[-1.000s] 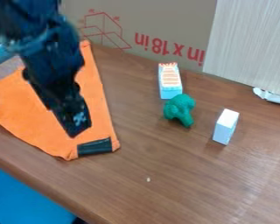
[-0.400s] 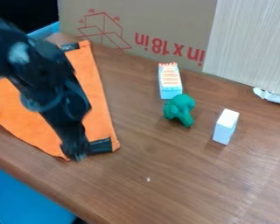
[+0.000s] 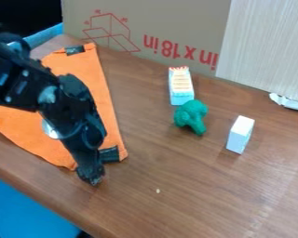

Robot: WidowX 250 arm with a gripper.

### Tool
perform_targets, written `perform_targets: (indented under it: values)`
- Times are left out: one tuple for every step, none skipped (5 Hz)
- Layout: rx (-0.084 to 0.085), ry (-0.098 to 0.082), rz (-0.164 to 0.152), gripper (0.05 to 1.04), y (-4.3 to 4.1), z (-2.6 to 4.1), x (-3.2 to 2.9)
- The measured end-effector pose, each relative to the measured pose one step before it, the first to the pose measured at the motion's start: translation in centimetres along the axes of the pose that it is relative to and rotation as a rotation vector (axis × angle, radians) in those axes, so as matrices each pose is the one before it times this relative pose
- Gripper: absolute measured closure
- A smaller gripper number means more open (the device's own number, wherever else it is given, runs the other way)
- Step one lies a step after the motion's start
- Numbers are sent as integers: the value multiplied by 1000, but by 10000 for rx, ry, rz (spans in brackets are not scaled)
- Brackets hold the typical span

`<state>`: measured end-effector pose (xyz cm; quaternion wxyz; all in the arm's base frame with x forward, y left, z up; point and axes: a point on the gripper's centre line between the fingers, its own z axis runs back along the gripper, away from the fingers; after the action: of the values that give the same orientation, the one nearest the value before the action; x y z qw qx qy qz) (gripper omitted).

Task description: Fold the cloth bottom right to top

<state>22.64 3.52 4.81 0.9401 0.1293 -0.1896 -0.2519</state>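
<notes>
Table (image 3: 195, 195) holds the orange cloth (image 3: 27, 135) at the view's left. The gripper (image 3: 91, 180) hangs near its bottom corner, likely placed there to start the fold; whether its jaws are apart or together cannot be told

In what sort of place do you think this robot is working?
Probably a robot test bench: a brown table where a robot claw hangs by an orange cloth, with a toy-like green broccoli nearby.
</notes>
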Motion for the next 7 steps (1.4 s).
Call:
perform_targets:
  values:
    - [306, -262, -122, 127, 287, -680, 372]
    - [-202, 26, -83, 406, -176, -328, 181]
    - [-480, 201, 127, 706, 68, 127, 62]
    - [-1172, 8, 222, 910, 264, 1366, 130]
    - [-1031, -292, 451, 1004, 595, 3145, 987]
    - [-633, -20, 162, 1017, 487, 2626, 761]
    - [235, 171, 364, 1017, 2550, 1628, 1140]
